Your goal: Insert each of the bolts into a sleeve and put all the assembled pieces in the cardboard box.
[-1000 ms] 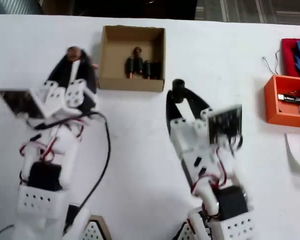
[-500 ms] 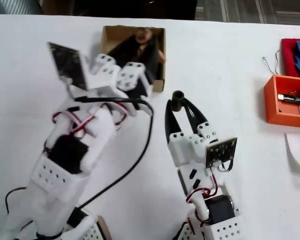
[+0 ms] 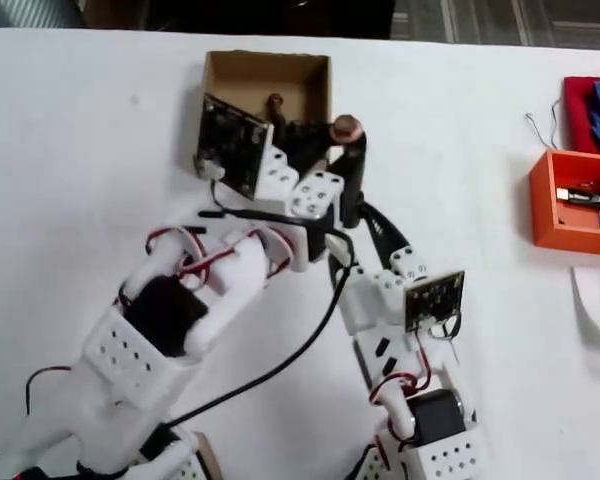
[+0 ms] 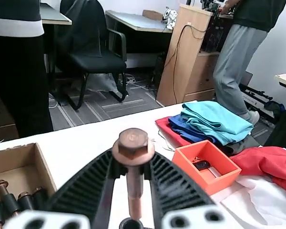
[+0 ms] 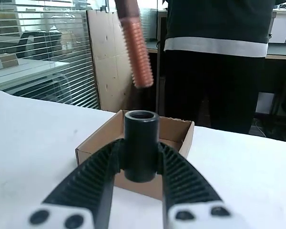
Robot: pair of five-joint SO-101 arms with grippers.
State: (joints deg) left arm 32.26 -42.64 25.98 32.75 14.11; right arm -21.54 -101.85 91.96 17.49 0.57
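Jaws of the left gripper (image 4: 133, 164) clamp a copper bolt (image 4: 133, 144) below its hex head; those of the right gripper (image 5: 141, 152) pinch a black sleeve (image 5: 141, 138) upright. The bolt's threaded tip hangs just above the sleeve's mouth, beside the cardboard box (image 3: 265, 70) near the far edge of the tabletop (image 3: 100, 150). Assembled pieces (image 4: 9, 200) lie inside the box.

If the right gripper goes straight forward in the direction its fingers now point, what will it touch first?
Probably the cardboard box, at its near wall, straight ahead of the right gripper and its sleeve. The bolt hangs above that line. Depth is unclear.
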